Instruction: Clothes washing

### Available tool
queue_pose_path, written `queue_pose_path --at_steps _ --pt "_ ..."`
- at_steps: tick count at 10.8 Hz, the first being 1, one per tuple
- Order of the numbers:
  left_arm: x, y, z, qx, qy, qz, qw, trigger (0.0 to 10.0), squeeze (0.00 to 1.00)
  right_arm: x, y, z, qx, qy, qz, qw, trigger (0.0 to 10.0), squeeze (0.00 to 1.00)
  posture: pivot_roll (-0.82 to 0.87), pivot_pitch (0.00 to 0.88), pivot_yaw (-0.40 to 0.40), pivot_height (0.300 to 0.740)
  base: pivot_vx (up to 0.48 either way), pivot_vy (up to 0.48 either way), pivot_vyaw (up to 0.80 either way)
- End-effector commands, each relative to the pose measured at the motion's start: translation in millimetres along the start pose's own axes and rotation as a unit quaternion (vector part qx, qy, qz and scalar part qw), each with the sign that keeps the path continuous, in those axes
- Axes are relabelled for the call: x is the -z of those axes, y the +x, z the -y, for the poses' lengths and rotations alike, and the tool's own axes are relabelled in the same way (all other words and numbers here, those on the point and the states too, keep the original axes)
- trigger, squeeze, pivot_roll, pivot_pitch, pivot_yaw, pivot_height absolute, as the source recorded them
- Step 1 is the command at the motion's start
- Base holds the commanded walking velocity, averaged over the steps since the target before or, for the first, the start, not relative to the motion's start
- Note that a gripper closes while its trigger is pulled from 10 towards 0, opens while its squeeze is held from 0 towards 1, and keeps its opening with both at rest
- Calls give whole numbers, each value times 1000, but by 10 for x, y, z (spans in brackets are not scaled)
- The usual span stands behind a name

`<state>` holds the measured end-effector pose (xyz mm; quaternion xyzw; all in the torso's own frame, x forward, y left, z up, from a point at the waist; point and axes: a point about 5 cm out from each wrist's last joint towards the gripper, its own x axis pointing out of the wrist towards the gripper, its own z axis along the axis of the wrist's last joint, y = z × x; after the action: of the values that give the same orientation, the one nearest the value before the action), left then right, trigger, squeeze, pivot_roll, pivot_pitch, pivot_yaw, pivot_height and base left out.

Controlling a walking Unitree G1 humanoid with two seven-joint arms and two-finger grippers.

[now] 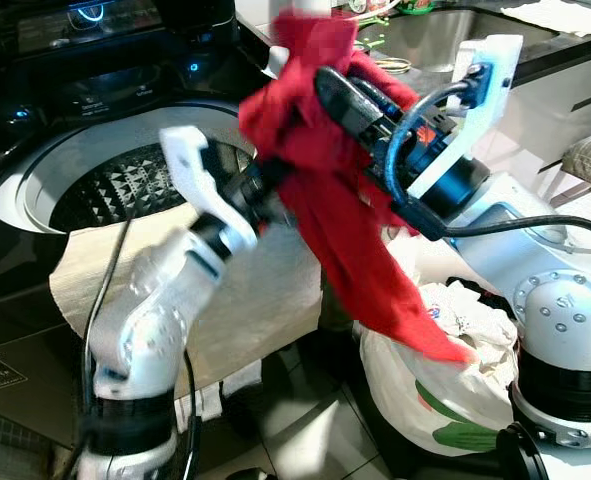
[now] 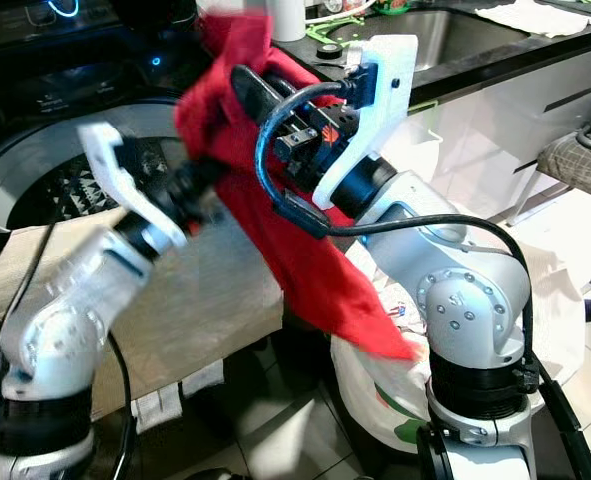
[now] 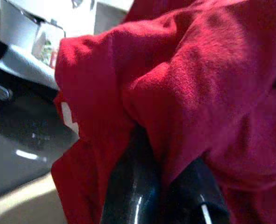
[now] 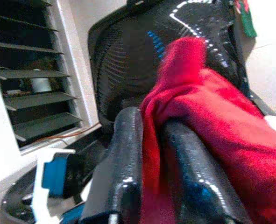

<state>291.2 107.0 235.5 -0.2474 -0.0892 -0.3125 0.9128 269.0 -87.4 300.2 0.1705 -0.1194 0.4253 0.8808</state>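
Landmark: the washing machine drum [image 1: 125,185], a top-loader whose round opening faces up.
Task's thing: a red garment [image 1: 345,215], lifted in the air just beside the drum's rim, on the side away from the control panel [image 1: 85,20].
Right end effector [image 4: 149,163]: clamped on the upper part of the red garment; in the right wrist view the cloth is pinched between the two black fingers [image 4: 123,158].
Left end effector [image 3: 163,186]: pressed into the red cloth lower down, nearer the drum; its fingers lie together with cloth bunched over them, so I judge it clamped on the garment too.
Done so far: the garment is out of the white laundry bag [image 1: 445,380], which stands on the floor well apart from the drum opening.
Left to do: the garment has not yet gone into the drum; it needs carrying over the opening and letting go. More cloth seems to remain in the bag, so further pieces likely follow.
Long axis: roughly upright, slanted, with the top end closest to the machine.
Pointing: the loose tail hangs down and away from the drum, its tip over the laundry bag.
Beside the drum: a beige cloth [image 1: 265,290] draped over the machine's front edge.
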Motion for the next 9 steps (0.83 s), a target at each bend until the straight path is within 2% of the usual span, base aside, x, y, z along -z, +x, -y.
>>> queue_pose_path --at_steps 1,3,4,5,6,8,9 --pt "-111 8 -37 -9 -1 27 1000 0 0 -61 -10 -51 -14 -6 12 1000 10000 1000 -91 0 115 740 0 0 0" --pt "-255 73 -87 -25 11 52 998 0 0 -61 -68 -98 -35 -20 0 999 10000 1000 -90 0 114 740 0 0 0" --pt "-392 131 -102 -33 18 77 996 0 0 22 -170 -125 -46 -42 -37 997 10000 1000 -88 0 111 740 0 0 0" --pt "-523 188 -118 -38 36 94 994 0 0 108 -288 -138 -47 -58 -72 995 10000 169 -87 0 110 740 0 0 0" --pt "-638 245 -132 -44 47 108 992 0 0 150 -385 -96 -24 -73 -93 993 10000 0 -87 0 111 740 0 0 0" --pt "-905 478 -125 -50 104 117 986 0 0 154 -662 146 73 -101 -116 985 10000 0 -84 0 109 740 0 0 0" --pt "-1011 626 -163 -67 150 117 980 0 0 169 -785 244 107 -122 -140 977 10000 0 -85 0 110 740 0 0 0"
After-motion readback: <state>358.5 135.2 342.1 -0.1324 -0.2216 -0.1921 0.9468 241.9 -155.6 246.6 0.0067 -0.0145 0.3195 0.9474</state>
